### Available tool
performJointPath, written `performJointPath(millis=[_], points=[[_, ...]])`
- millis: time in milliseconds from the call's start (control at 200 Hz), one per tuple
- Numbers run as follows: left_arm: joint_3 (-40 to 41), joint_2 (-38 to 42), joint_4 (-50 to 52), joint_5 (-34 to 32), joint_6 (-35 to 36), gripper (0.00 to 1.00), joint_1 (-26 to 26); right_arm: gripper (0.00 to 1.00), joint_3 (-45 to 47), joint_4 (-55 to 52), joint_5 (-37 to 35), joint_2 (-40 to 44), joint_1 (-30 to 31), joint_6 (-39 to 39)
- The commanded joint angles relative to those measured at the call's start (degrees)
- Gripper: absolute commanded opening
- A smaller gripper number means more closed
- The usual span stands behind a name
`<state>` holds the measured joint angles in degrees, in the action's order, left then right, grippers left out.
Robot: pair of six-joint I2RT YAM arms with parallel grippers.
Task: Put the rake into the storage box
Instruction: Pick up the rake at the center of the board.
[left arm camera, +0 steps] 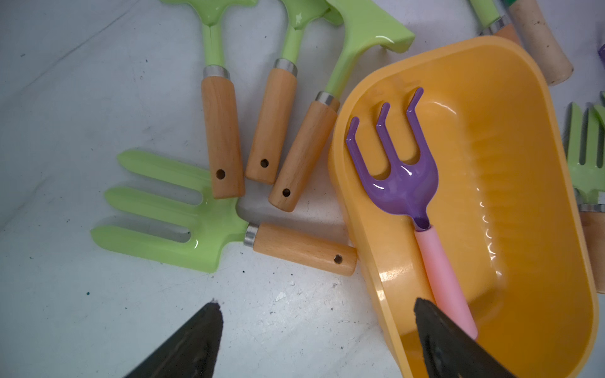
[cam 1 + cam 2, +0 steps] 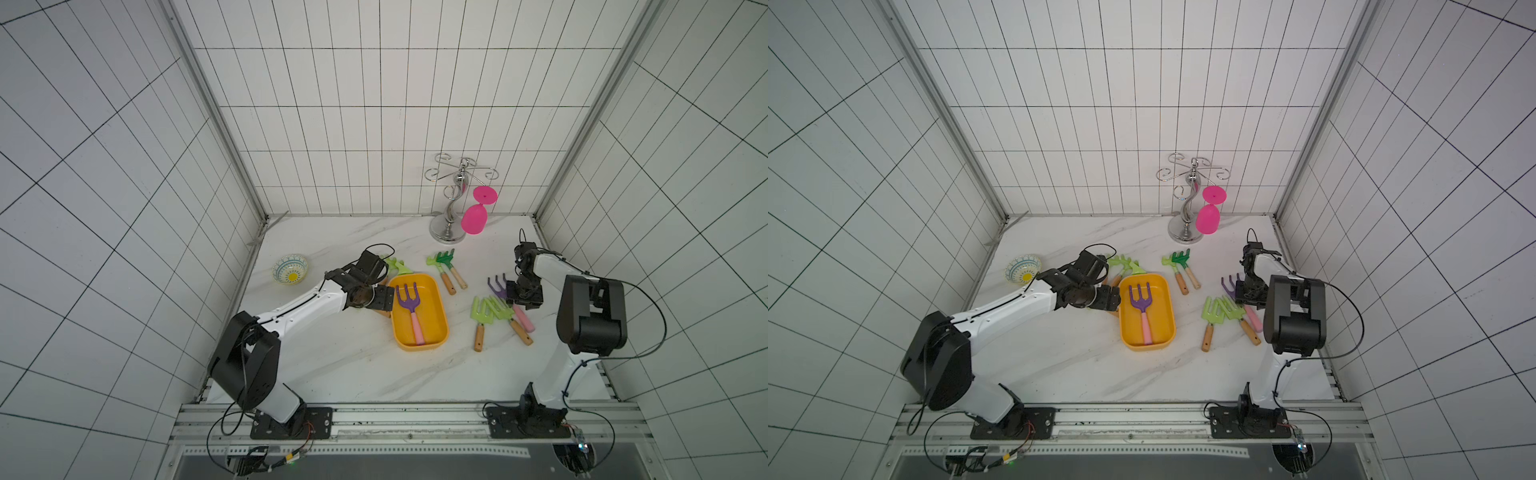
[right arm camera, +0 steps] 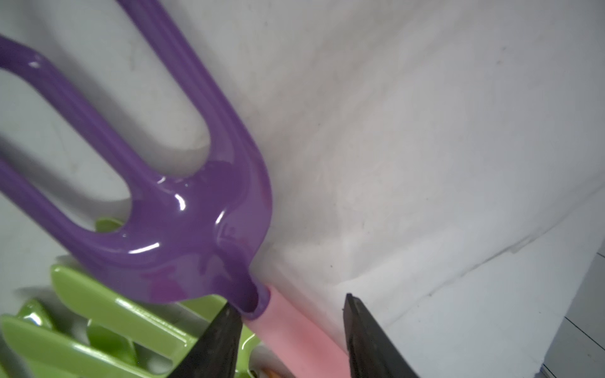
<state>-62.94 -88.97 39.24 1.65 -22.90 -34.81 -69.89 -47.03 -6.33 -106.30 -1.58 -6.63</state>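
Note:
The yellow-orange storage box (image 2: 442, 307) (image 2: 1169, 307) (image 1: 523, 81) sits mid-table. Inside it lies a purple rake with a pink handle (image 2: 409, 305) (image 2: 1140, 305) (image 1: 399, 183). My left gripper (image 2: 384, 309) (image 1: 316, 302) is open and holds nothing. It hangs at the box's left rim, one finger over the table and one over the box. A second purple rake (image 2: 498, 286) (image 2: 1230, 284) (image 3: 183, 222) lies on the table to the right. My right gripper (image 2: 519, 301) (image 3: 288, 302) straddles its pink handle. One finger touches the handle, and a thin gap shows at the other.
Green rakes and forks with wooden handles lie left of the box (image 1: 222, 131), behind it (image 2: 444, 270), and beside the second purple rake (image 2: 490, 311). A patterned bowl (image 2: 290, 269) stands at the left wall. A chrome stand (image 2: 451, 216) with a pink glass (image 2: 474, 220) stands at the back.

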Motion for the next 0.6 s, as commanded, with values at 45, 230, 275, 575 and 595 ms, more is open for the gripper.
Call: performJointPath(millis=[45,230,275,575,595], points=[[-0.69,-1.07,-0.63,0.68,-0.04,0.93,0.08,0.50,-2.05,1.01,1.82,-0.87,-2.00,0.04],[-1.43,-2.21,-0.40,0.95,-0.21,0.93,0.08,0.43,-2.01,1.67,2.43,-1.95,-2.72,0.13],[-1.66,-2.28,-0.38,0.97,-0.13,0.93,0.04,0.39,-2.01,1.91,2.67,-2.13,-2.90,0.20],[-2.08,-3.12,-0.02,0.98,0.09,0.93,0.05,0.22,-0.40,2.41,3.36,-2.33,-2.81,-0.40],[-2.22,-3.21,0.08,0.88,0.13,0.93,0.01,0.21,-0.25,2.46,3.34,-2.14,-2.74,-0.52]])
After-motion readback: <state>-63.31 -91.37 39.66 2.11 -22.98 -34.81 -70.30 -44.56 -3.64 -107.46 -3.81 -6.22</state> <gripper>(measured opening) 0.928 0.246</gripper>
